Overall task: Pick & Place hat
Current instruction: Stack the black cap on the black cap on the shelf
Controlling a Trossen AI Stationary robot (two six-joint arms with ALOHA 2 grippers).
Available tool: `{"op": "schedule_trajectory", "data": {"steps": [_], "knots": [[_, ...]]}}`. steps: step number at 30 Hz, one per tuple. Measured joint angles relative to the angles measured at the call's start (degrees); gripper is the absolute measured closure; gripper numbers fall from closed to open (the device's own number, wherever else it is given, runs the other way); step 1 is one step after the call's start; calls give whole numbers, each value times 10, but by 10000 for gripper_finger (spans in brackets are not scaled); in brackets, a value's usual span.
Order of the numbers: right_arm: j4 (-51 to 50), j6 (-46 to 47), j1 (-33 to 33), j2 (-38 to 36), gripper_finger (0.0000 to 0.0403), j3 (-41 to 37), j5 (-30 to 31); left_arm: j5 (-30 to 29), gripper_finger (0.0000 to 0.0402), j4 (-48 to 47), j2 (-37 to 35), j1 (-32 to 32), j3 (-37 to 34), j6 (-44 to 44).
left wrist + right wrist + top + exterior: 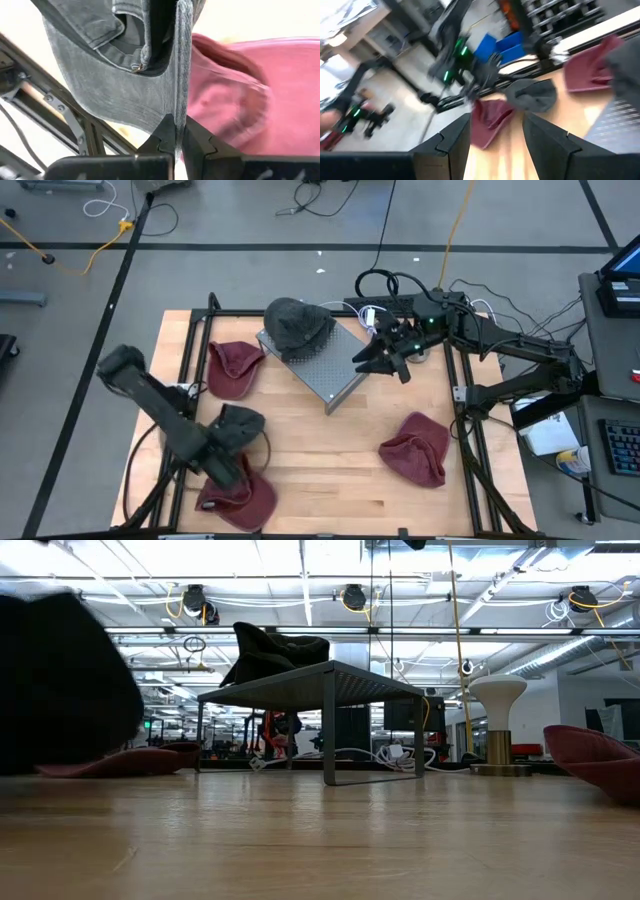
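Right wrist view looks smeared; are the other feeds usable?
Right wrist view: motion-blurred throughout, red hats soft but recognizable. Left wrist view: grey hat sharp, red one behind it soft. High view: evenly lit, clear. Low view: a dark out-of-focus mass fills its left edge.

- The grey hat [115, 75] runs off the left wrist view's upper edge.
- The red hat [250, 95] behind it is blurred and cut off at the side.
- The right wrist view is motion-blurred throughout.
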Motion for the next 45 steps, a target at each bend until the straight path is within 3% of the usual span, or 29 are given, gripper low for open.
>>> {"op": "schedule_trajectory", "data": {"steps": [4,13,18,22,27,33,45], "knots": [[0,0,0,2,232,0,-36,-8,392,25,-92,0,0,6],[0,0,3,3,232,0,-31,-30,392,126,-271,6,0,42],[2,8,18,3,232,0,26,1,392,199,-341,19,0,94],[17,18,38,8,232,0,72,58,392,269,-375,33,0,123],[47,19,54,10,232,0,109,136,392,346,-396,54,0,132],[70,62,62,11,224,0,114,182,392,375,-392,85,0,151],[102,95,71,9,109,0,52,389,392,441,-310,251,0,260]]}}
